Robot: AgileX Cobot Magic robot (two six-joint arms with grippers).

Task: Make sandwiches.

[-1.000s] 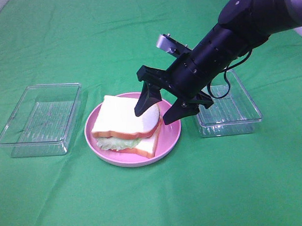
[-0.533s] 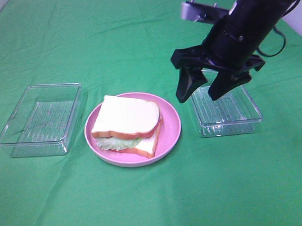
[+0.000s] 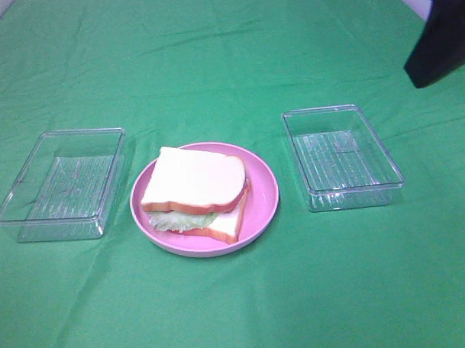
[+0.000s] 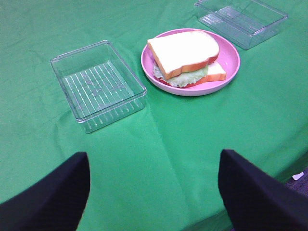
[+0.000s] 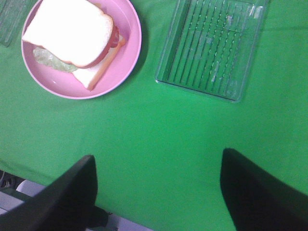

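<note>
One assembled sandwich (image 3: 193, 181) lies on the round pink plate (image 3: 265, 194) in the middle of the green cloth: a white bread slice on top, pale green lettuce and a red strip at the edges, another slice beneath. The left wrist view shows the sandwich (image 4: 185, 48) far ahead of my left gripper (image 4: 153, 159), which is open and holds nothing. My right gripper (image 5: 159, 156) is also open and empty, high above the cloth, with the sandwich (image 5: 67, 33) well away from it. In the exterior view only a dark part of the right arm (image 3: 440, 41) shows at the top right.
A clear rectangular box (image 3: 63, 135) stands left of the plate and another clear box (image 3: 355, 191) to its right; nothing lies in either. Both boxes (image 4: 120, 102) (image 4: 243, 21) show in the left wrist view. The cloth's near edge (image 5: 29, 185) shows in the right wrist view.
The right gripper, open just over the sandwich's right edge a second ago, has risen up and to the right, almost out of the exterior view. The sandwich has not moved.
</note>
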